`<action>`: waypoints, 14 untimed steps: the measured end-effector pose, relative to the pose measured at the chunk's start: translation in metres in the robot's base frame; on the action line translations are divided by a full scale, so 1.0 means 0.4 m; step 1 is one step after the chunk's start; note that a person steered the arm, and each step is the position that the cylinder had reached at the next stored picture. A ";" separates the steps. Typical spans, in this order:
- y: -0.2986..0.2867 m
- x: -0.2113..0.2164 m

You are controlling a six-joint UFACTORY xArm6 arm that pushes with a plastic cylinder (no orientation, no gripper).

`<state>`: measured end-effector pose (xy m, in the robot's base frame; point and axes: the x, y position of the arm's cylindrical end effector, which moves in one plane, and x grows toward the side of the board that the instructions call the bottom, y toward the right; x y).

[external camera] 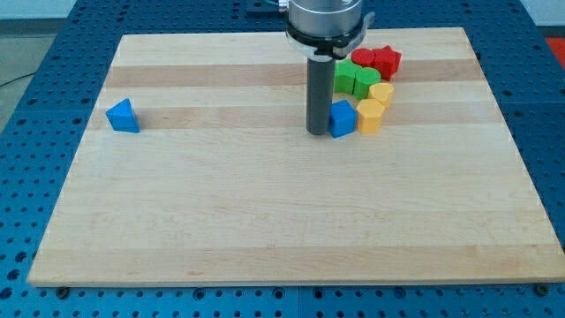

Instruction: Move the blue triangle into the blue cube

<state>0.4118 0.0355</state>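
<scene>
A blue triangle (123, 117) lies alone near the left edge of the wooden board (265, 221). A blue cube (342, 118) sits at the upper right of the board's middle, at the lower left of a cluster of blocks. My tip (317, 132) rests on the board right against the blue cube's left side, far to the right of the blue triangle. The thick dark rod rises from it to the arm at the view's top.
Beside the blue cube are two yellow blocks (372, 115) (381, 94), two green blocks (345, 78) (365, 81), a red cylinder (362, 58) and a red star-like block (386, 60). Blue perforated table surrounds the board.
</scene>
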 end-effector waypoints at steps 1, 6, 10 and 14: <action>0.018 -0.001; -0.233 0.106; -0.841 -0.045; -0.638 -0.062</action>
<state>0.3870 -0.2196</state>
